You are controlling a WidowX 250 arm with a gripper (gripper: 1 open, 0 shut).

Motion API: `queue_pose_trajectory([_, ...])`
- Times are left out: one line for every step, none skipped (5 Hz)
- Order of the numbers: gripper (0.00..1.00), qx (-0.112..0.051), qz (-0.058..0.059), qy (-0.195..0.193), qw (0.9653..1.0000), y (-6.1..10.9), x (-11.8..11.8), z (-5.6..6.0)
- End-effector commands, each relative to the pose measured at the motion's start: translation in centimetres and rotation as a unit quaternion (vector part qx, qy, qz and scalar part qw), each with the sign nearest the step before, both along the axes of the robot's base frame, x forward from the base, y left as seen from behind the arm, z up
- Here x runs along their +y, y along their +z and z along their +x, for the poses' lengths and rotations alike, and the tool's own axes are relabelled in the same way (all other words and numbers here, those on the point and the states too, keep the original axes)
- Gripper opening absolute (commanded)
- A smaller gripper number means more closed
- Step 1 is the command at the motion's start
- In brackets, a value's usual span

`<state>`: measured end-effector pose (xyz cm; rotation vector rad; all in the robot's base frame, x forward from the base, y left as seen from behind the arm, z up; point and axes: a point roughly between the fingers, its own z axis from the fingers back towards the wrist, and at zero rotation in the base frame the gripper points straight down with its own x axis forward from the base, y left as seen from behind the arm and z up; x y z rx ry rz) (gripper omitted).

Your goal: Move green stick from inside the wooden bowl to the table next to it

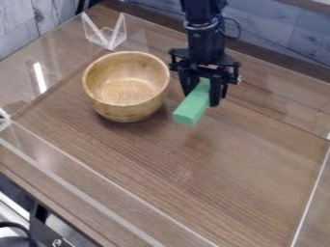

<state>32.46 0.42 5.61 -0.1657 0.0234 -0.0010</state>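
The green stick (192,105) hangs tilted just right of the wooden bowl (126,85), its lower end close to the table (219,174); contact with the tabletop is not clear. My black gripper (206,89) points straight down and is shut on the stick's upper end. Nothing lies in the bowl, which sits to the left of the gripper.
Clear plastic walls (77,183) line the table's edges. A clear folded plastic piece (103,31) stands at the back left behind the bowl. Bare wood-grain tabletop stretches in front of and to the right of the stick.
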Motion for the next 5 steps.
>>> queue_pose_trajectory([0.00,-0.029,-0.001,-0.009,0.9995,1.4,1.0,0.5])
queue_pose_trajectory([0.00,-0.031,-0.004,0.004,0.9995,0.0,0.8,-0.3])
queue_pose_trajectory([0.00,-0.038,-0.008,0.020,0.9991,-0.3,0.9,-0.8])
queue_pose_trajectory([0.00,-0.043,-0.015,0.033,0.9984,-0.4,0.9,-1.4])
queue_pose_trajectory([0.00,-0.047,-0.019,0.059,0.9970,-0.1,0.7,-1.1])
